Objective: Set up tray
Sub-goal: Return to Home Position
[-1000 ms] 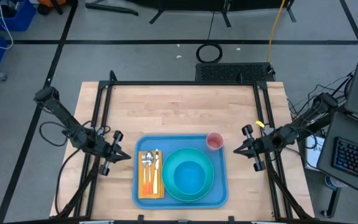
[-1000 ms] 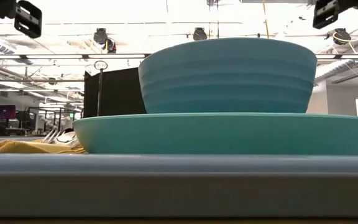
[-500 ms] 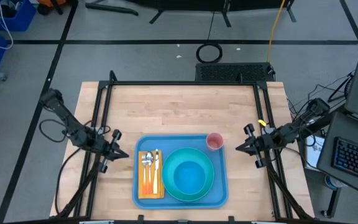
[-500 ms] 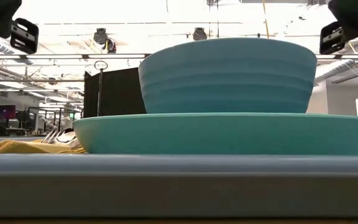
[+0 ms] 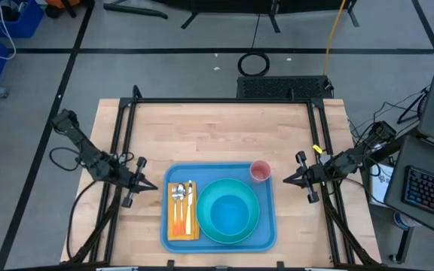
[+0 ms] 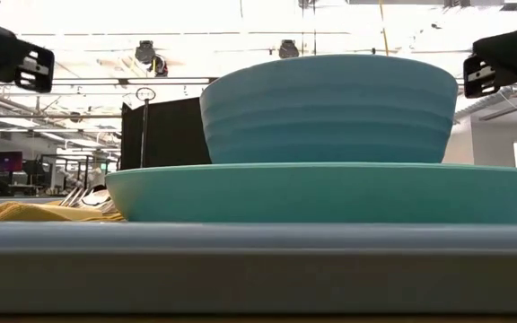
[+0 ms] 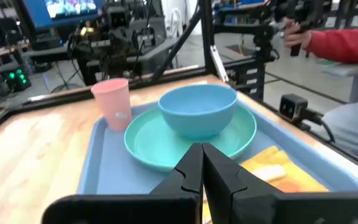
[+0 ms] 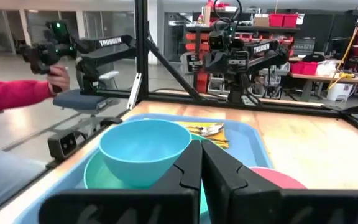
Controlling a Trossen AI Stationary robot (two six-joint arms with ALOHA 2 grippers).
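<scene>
The light-blue tray [image 5: 218, 242] lies on the wooden table near its front edge. On it stand a turquoise plate [image 5: 256, 223] with a blue bowl [image 5: 228, 214] in it, a pink cup [image 5: 260, 171] at the far right corner, and a yellow-orange napkin [image 5: 173, 223] with cutlery [image 5: 184, 197] at the left. My left gripper [image 5: 152, 187] hovers shut just left of the tray, pointing at it. My right gripper [image 5: 285, 181] hovers shut just right of the cup. Neither touches anything.
A black frame [image 5: 224, 102] runs around the table's far and side edges. Bare wood [image 5: 217, 135] stretches from the tray to the far edge. A person's hand in a red sleeve [image 7: 337, 43] shows beyond the table's near side.
Both arms have drawn back toward their own sides of the table and sunk a little, their grippers coming down into the low view's upper corners. Both stay shut. The tray and what stands on it have kept still.
</scene>
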